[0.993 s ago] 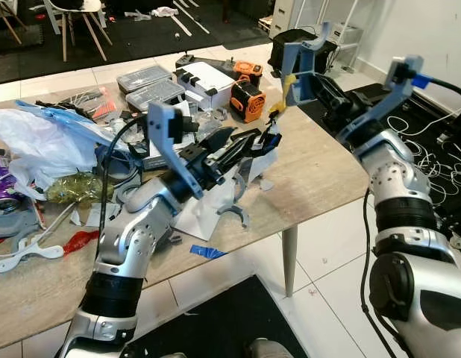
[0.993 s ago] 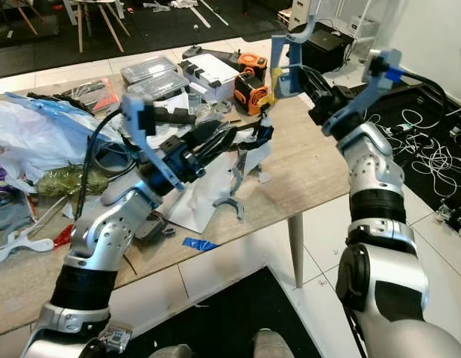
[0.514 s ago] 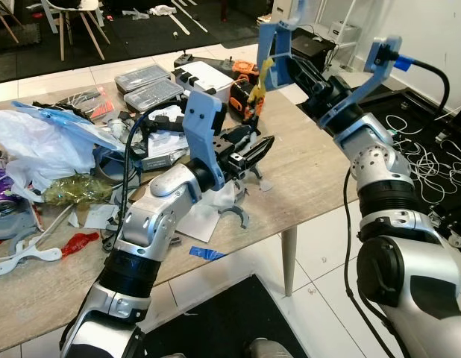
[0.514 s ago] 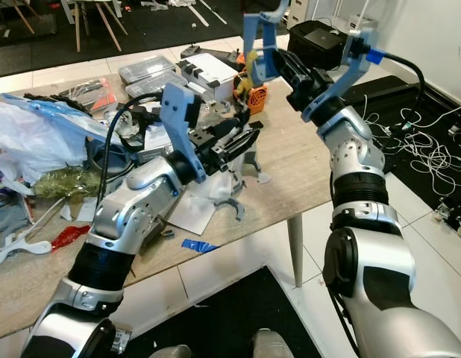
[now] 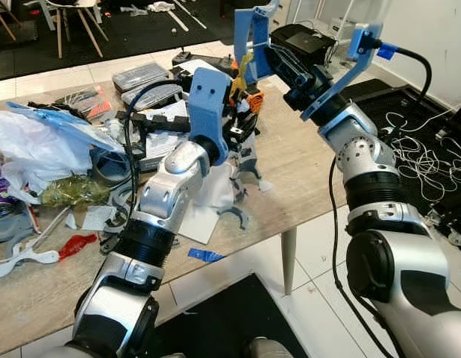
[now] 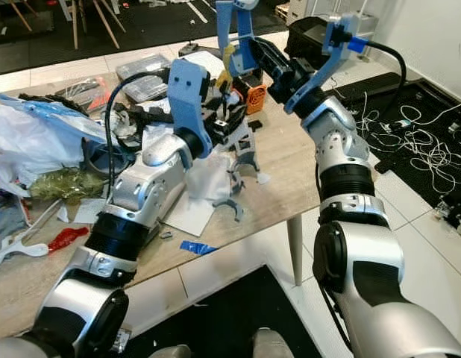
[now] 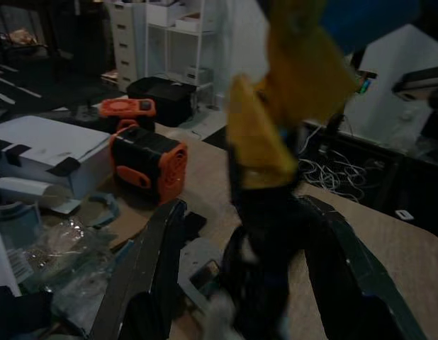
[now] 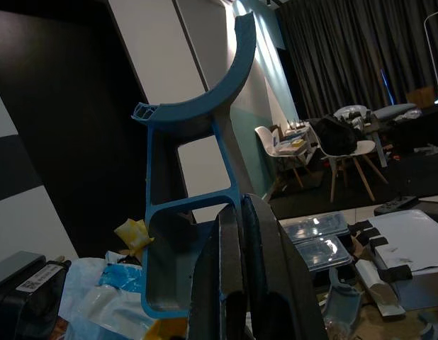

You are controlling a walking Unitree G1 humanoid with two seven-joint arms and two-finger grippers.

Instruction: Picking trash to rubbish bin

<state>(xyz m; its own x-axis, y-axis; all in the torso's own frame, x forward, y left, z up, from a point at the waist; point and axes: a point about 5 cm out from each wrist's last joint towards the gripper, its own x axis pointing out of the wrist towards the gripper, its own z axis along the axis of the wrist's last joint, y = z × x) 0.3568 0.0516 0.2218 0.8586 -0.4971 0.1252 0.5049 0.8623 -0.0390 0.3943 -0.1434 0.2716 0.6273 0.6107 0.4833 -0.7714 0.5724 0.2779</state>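
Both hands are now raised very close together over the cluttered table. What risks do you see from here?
1. The right hand, shut on the blue plastic bracket, is right beside the left hand; they may collide.
2. The yellow scrap dangling from the bracket could fall off before it gets binned.

You have bare counter (image 5: 305, 160) toward its right corner; to the left, the orange box (image 5: 253, 97), white carton (image 6: 204, 63) and plastic bags (image 5: 36, 145) crowd your pincer's path.
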